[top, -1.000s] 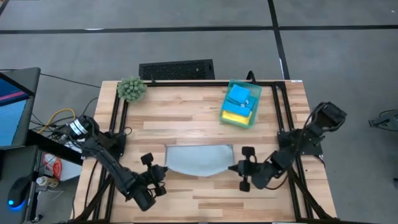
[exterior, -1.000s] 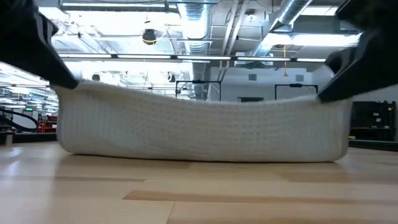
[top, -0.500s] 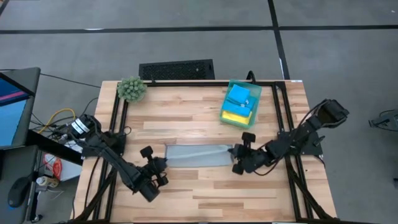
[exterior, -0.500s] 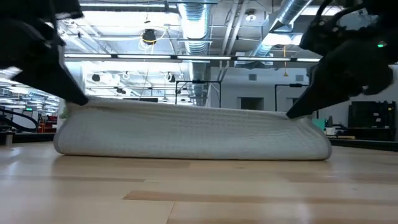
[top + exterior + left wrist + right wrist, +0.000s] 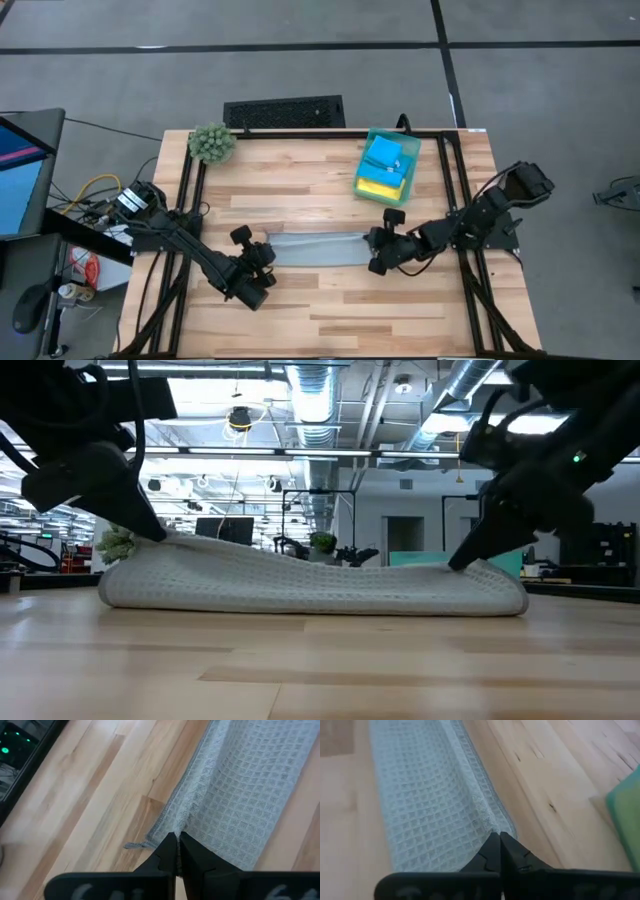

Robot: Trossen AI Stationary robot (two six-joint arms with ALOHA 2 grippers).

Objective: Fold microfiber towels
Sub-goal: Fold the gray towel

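A pale grey waffle-weave towel (image 5: pixel 315 249) lies as a long narrow folded strip across the middle of the wooden table (image 5: pixel 300 310); it also shows in the low view (image 5: pixel 310 582). My left gripper (image 5: pixel 264 252) is shut on its left end and my right gripper (image 5: pixel 376 250) is shut on its right end. Two blue towels (image 5: pixel 385 153) and a yellow towel (image 5: pixel 378 186) lie in the green bin (image 5: pixel 410 170) at the far right. My left gripper pinches the towel's upper layer at its left end (image 5: pixel 172 826) between its two fingertips, slanting down from the near left. That end is raised a little (image 5: pixel 165 540); the rest lies on the table. My right gripper pinches the upper layer's edge at the towel's right end (image 5: pixel 489 825) between its fingertips, slanting down from the right. The held end (image 5: pixel 470 567) sits low over the lower layer; the towel rests slack on the table.
A fuzzy green plant (image 5: pixel 211 143) stands at the far left corner. A black grille (image 5: pixel 284 112) lies beyond the far edge. Bare wood stretches along the near side of the table.
Both grippers have moved toward the table's far edge and down, staying shut and carrying the towel's raised near edge over. The towel has folded from a wider sheet into a narrow strip, and its held edge has sunk onto the lower layer.
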